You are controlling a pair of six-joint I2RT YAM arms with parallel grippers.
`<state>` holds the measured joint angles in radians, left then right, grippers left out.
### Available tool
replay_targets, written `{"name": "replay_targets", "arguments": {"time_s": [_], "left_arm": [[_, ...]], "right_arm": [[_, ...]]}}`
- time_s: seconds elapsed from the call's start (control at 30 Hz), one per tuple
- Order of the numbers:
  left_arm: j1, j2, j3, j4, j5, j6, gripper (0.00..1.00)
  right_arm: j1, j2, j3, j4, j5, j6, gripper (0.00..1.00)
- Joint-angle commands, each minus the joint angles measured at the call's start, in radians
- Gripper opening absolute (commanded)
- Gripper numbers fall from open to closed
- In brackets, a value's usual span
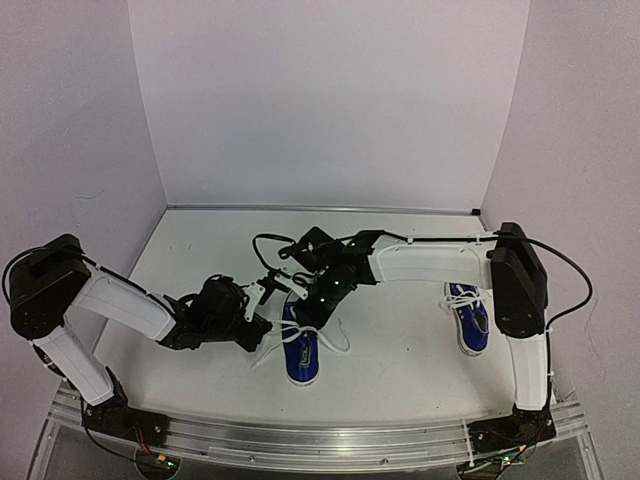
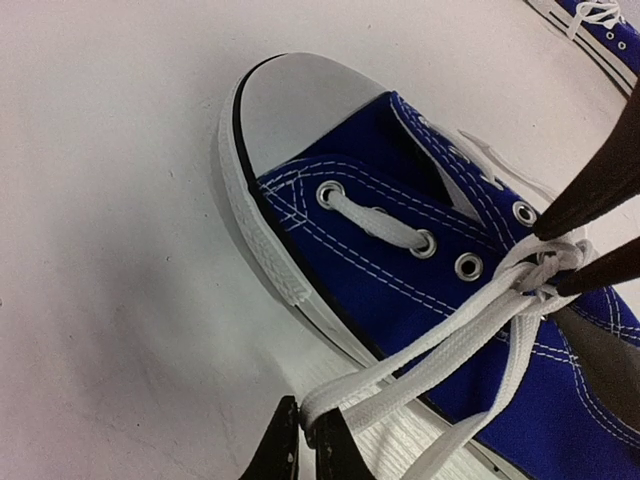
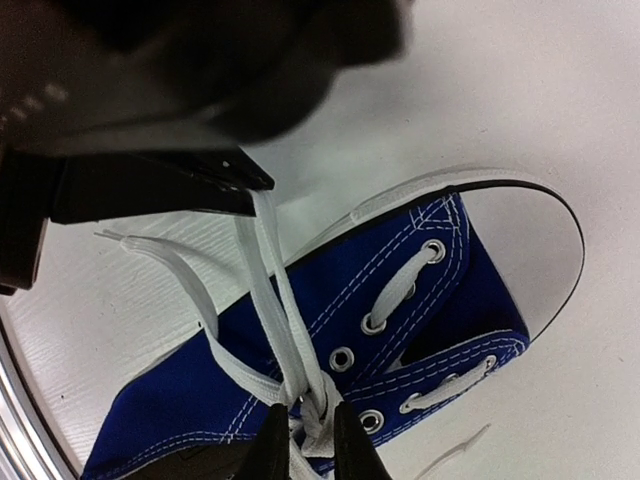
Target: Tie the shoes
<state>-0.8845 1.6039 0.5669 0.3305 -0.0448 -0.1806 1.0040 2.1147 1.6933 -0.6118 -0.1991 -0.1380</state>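
The left gripper (image 2: 308, 414) is clamped tight on a white lace (image 2: 440, 345), its black fingertips pinching a doubled strand that runs taut toward 2 o'clock in the left wrist view. At the far end of that strand the right gripper (image 3: 310, 410) sits on the lace crossing above the eyelets. Its jaws are drawn in close, with the bunched lace filling the gap between them.

In the top view the left arm reaches in low from 8 o'clock, its forearm nearly flat over the table (image 1: 400, 350). The right arm rises from its base at 5 o'clock, bends at the elbow, then stretches toward 9 o'clock, with the wrist tipped down onto the shoe (image 1: 300, 358). The two wrists crowd together at the table's middle and hide the upper part of that shoe from above.

The blue shoe lies on the table directly at 6 o'clock of the meeting grippers. In the left wrist view its white toe cap sits toward 11 o'clock. Loose lace ends trail onto the table at either side of it.

The second shoe (image 1: 469, 322) rests well apart at 3 o'clock, under the right arm's upper link. Pale walls (image 1: 320, 100) enclose the table.
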Motion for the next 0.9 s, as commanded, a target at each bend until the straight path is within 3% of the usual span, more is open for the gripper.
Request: {"name": "replay_targets", "arguments": {"time_s": [0.0, 0.1, 0.37, 0.63, 0.87], "left_arm": [[-0.001, -0.013, 0.039, 0.015, 0.011, 0.008, 0.07], [-0.001, -0.013, 0.039, 0.013, 0.011, 0.008, 0.07], [-0.001, -0.006, 0.047, 0.01, 0.008, 0.008, 0.07], [-0.001, -0.005, 0.051, 0.01, 0.009, 0.009, 0.06], [-0.001, 0.002, 0.054, 0.013, 0.015, 0.013, 0.06]], "right_arm": [[0.006, 0.011, 0.035, -0.044, 0.059, -0.026, 0.06], [0.007, -0.006, 0.027, -0.046, 0.06, -0.031, 0.0], [0.007, -0.052, 0.004, -0.041, 0.086, -0.032, 0.0], [0.003, -0.164, -0.137, 0.073, 0.127, 0.018, 0.0], [-0.019, -0.186, -0.16, 0.099, 0.047, 0.039, 0.0]]}}
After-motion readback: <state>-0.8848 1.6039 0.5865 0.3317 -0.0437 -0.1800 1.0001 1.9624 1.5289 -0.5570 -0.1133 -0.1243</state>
